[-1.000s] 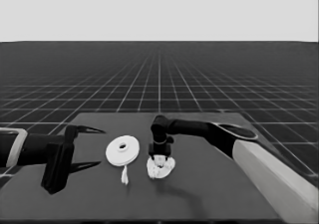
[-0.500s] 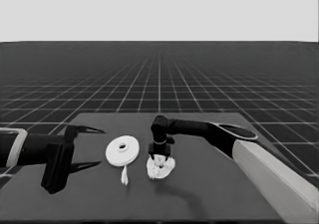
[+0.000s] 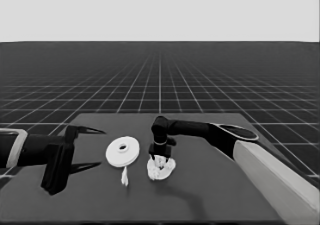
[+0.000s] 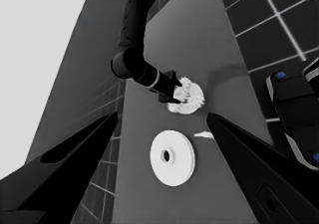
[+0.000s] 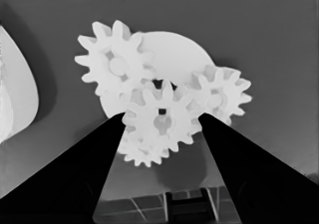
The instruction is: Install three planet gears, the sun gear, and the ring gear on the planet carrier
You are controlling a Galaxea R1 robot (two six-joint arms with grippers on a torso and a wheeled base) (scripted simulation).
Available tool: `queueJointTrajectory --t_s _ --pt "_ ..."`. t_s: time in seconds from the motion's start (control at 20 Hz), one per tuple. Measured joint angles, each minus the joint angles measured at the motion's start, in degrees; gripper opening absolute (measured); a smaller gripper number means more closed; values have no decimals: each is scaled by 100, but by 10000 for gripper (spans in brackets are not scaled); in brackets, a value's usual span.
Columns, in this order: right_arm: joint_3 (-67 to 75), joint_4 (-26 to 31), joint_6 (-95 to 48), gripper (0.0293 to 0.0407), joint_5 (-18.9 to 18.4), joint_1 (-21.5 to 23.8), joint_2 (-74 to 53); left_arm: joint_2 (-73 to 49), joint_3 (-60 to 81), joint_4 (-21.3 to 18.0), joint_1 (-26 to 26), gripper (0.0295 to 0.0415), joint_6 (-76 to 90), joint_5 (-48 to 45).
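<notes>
The smaller round part [image 5: 174, 55] lies near the middle of the table [image 3: 210, 195], and gears sit on it: one gear [image 5: 115, 63] on one side, another [image 5: 222, 94] on the other, and a third [image 5: 142, 152] mostly hidden below the one I hold. That central gear [image 5: 162, 117] sits between my right gripper's [image 3: 161, 160] two fingers, which close against its teeth on either side, directly over the smaller round part. My right arm reaches in from the right, gripper pointing straight down at the cluster. Just beside it, toward the table's left, the larger round part [image 3: 122, 151] lies flat and apart from the stack. A thin white piece [image 3: 124, 175] lies close to its near edge. My left gripper [image 3: 85, 150] waits over the table's left end, fingers spread wide, holding nothing.
</notes>
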Motion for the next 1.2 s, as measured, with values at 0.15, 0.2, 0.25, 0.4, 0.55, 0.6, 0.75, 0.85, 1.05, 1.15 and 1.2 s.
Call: queueJointTrajectory --t_s 0.15,0.2,0.25,0.4,0.55,0.6,0.75,0.85,1.05,1.15,1.2 --pt "1 0 180 310 0 -1 1 0 0 0 0 385 0 0" --pt "1 1 240 310 0 -1 2 0 0 0 0 385 0 0" --pt "2 1 300 310 0 -1 3 0 0 0 0 385 0 0" --pt "3 3 480 310 0 -2 3 0 0 0 0 385 0 0" --pt "2 2 660 310 0 -2 3 0 0 0 0 385 0 0" --pt "2 2 720 310 0 -2 3 0 0 0 0 385 0 0" --pt "0 0 900 310 0 -2 0 0 0 0 0 385 0 0" --pt "-1 0 1020 310 0 -7 -2 0 0 0 0 385 0 0" --pt "-5 0 1260 310 0 -26 -6 0 0 0 0 385 0 0" --pt "-5 0 1380 310 0 -28 -6 0 0 0 0 385 0 0" --pt "-5 0 1440 310 0 -28 -7 0 0 0 0 385 0 0"
